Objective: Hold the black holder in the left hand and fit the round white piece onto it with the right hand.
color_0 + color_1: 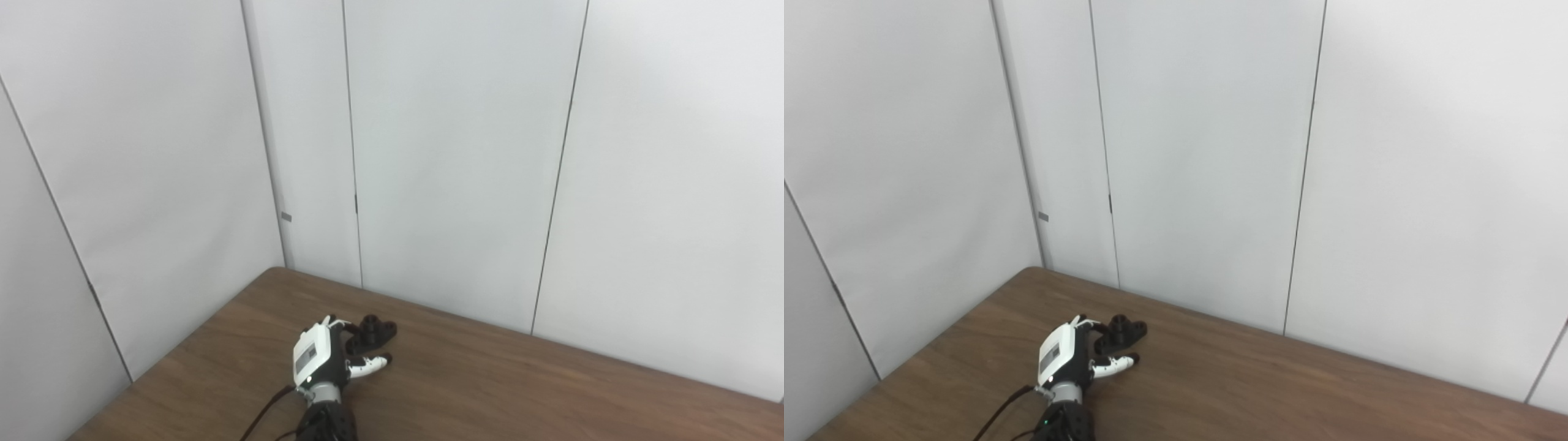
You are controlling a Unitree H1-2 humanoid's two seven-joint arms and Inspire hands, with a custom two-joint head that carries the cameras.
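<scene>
Black holder on table, left hand seemingly gripping it

One black holder, seemingly.

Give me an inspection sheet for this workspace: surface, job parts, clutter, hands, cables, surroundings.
Surface: brown wood-grain table, set into a corner.
Job's things: black holder at the left hand's fingers; whether it rests on the table or is lifted cannot be told. Round white piece: nothing seen.
Clutter: nothing seen.
Hands: left hand at the table's near left, fingers curled around the holder, thumb extended below it; firm grip cannot be confirmed. Right hand: not in view.
Cables: one dark cable runs from the left wrist to the bottom edge.
Surroundings: plain white wall panels with dark seams behind and to the left.
</scene>
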